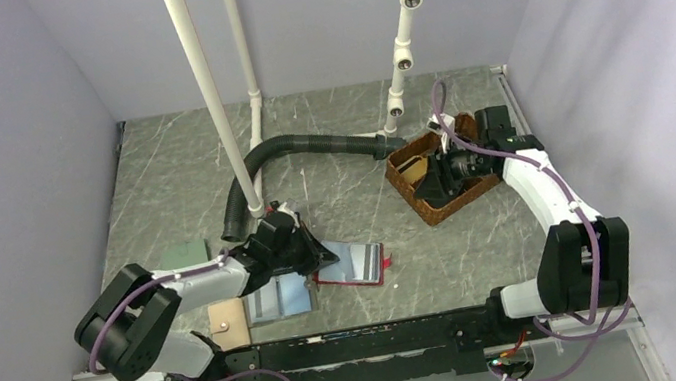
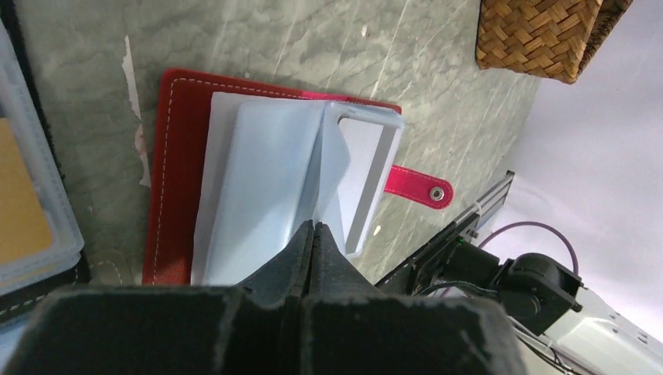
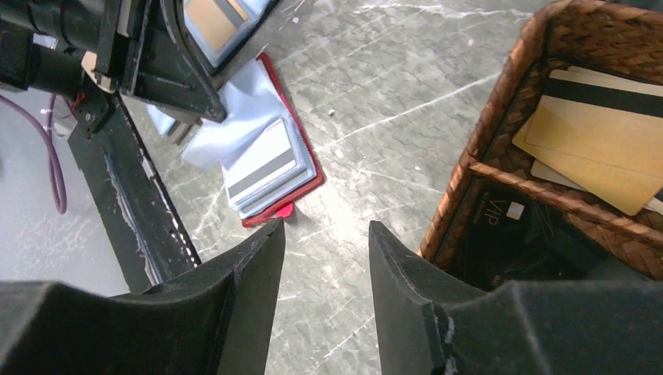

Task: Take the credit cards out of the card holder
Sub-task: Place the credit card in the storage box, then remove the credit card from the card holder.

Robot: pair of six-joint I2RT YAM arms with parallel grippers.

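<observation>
Left claw [image 2: 313, 230] shut on a sleeve of the card holder [image 2: 177, 156]; right claw [image 3: 326, 228] part-open, empty.

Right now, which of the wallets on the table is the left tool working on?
The red bifold wallet with the snap tab; the left tool pinches its pale blue sleeve. The dark-framed blue wallet just lies beside it.

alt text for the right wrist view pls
The right tool, open and empty, hangs beside a woven basket holding tan cards. Farther off a red wallet lies open on the grey table, the left tool pinching up one of its pale blue sleeves.
</observation>
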